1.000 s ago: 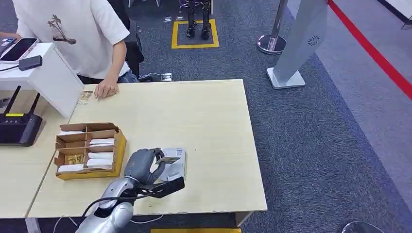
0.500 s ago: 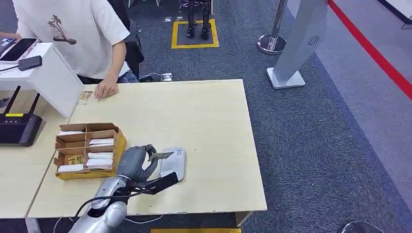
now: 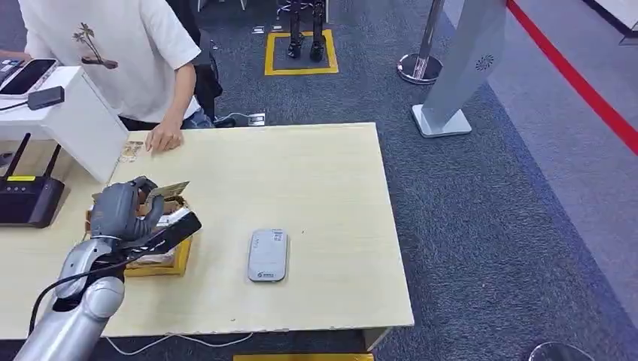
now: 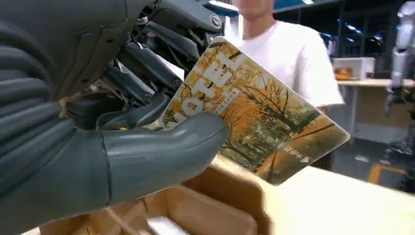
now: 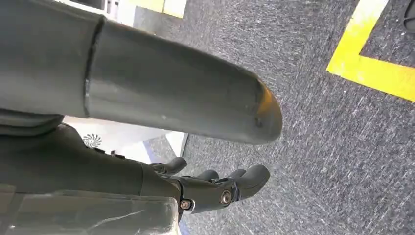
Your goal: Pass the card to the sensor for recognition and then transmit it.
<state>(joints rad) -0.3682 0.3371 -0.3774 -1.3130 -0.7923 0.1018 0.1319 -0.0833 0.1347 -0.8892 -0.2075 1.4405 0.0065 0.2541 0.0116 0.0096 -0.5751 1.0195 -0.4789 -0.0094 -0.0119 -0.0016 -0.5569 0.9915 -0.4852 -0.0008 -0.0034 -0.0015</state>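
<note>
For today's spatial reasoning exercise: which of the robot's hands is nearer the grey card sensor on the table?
Left. The left hand, holding the orange hotel card, hovers over the cardboard box beside the grey card sensor; the right hand hangs above carpet.

Bare tabletop (image 3: pixel 316 173) across the frame's centre and right, broken only by the flat sensor (image 3: pixel 268 255) at lower centre. Blocked at left: cardboard box (image 3: pixel 154 259), white stand (image 3: pixel 83 124), person's hand (image 3: pixel 164 138) upper left.
</note>
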